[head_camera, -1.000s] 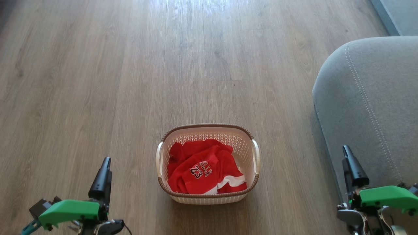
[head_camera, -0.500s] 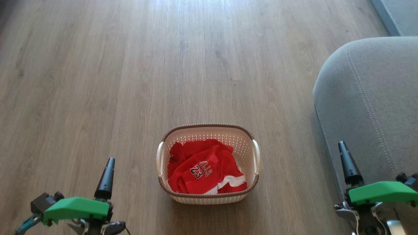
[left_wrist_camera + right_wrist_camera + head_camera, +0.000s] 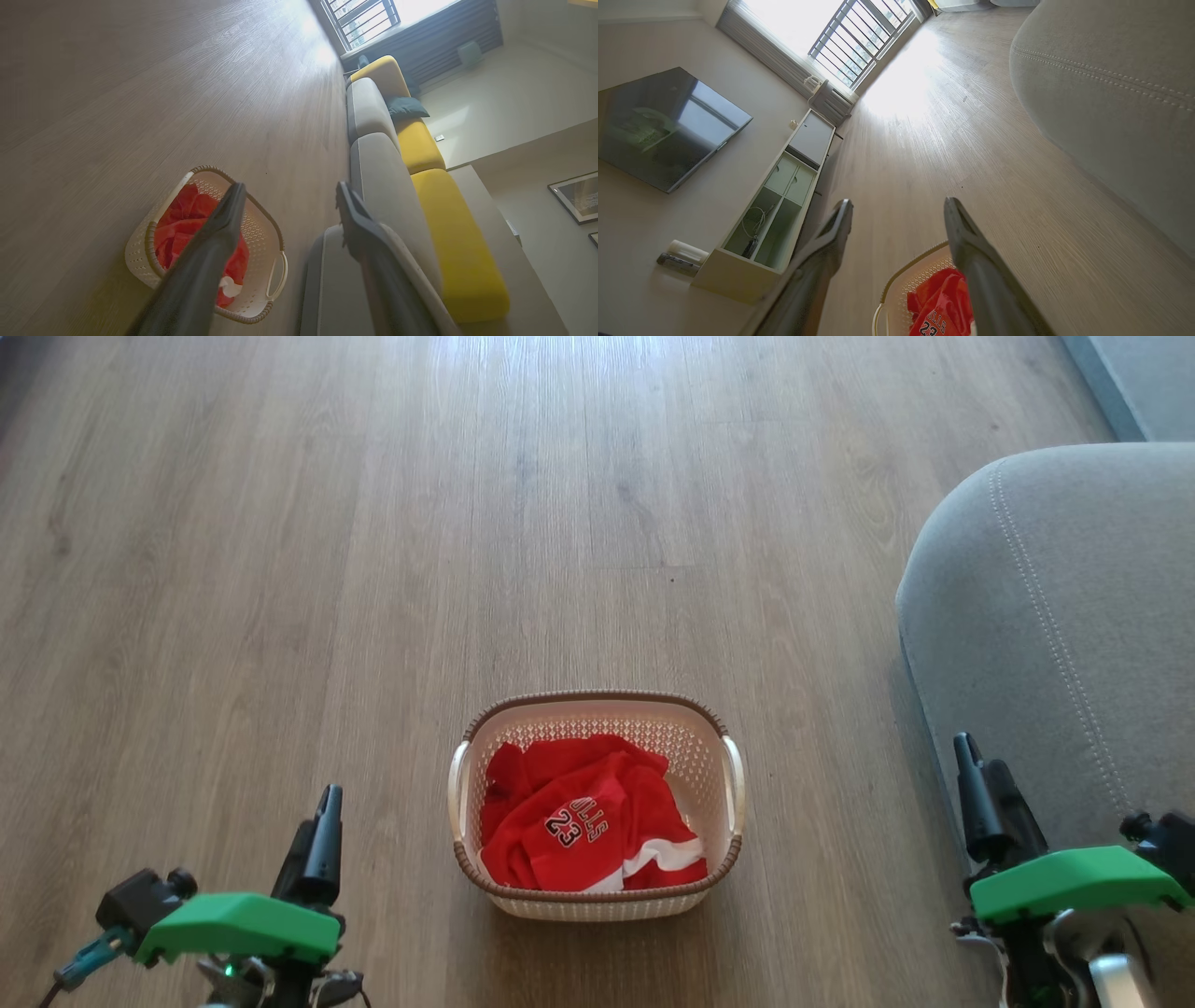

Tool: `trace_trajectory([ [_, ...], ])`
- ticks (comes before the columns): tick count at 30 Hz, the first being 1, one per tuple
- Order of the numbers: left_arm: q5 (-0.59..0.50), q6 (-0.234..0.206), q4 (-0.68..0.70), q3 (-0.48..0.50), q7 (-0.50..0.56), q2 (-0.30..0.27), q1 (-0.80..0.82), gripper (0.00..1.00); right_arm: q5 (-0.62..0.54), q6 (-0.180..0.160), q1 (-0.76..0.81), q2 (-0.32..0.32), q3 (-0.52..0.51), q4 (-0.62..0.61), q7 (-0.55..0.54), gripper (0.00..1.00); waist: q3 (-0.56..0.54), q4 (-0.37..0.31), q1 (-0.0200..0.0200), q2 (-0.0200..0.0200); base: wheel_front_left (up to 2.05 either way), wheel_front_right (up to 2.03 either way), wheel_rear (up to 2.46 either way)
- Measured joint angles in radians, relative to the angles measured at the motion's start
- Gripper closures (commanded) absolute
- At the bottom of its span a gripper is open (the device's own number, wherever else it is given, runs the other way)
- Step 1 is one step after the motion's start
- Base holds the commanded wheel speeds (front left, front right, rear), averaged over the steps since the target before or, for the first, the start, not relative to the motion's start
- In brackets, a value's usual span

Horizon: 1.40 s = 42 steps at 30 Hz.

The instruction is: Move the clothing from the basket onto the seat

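Observation:
The cream basket with a brown rim stands on the wood floor at lower centre. Inside it the red clothing lies crumpled, "23" lettering and a white trim panel showing. The grey seat fills the right side, its rounded corner about a basket's width from the basket. My left gripper hovers left of the basket and my right gripper hovers over the seat's edge. Both stand open and empty, as their wrist views show: left gripper, right gripper, with the basket and clothing below them.
Bare wood floor spreads around the basket. The sofa runs on with yellow and grey cushions. A white TV cabinet and wall screen stand across the room, beside a barred window.
Both grippers have crept inward toward the basket: the left one to the right, the right one to the left and a little farther forward. The basket and clothing are unmoved.

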<state>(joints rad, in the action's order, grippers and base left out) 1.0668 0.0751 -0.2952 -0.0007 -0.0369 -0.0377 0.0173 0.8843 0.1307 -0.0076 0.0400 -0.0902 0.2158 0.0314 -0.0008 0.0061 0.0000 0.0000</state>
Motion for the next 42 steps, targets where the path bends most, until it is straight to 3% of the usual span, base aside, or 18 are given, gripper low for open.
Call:
trace_trajectory([
  [42,-0.546,-0.029,0.030,-0.039,-0.116,-0.001,0.000,0.00,-0.584,0.000,0.000,0.007,0.036,-0.012,0.119,0.00,-0.002,0.006,0.0000,0.0000,0.00,0.00,0.00],
])
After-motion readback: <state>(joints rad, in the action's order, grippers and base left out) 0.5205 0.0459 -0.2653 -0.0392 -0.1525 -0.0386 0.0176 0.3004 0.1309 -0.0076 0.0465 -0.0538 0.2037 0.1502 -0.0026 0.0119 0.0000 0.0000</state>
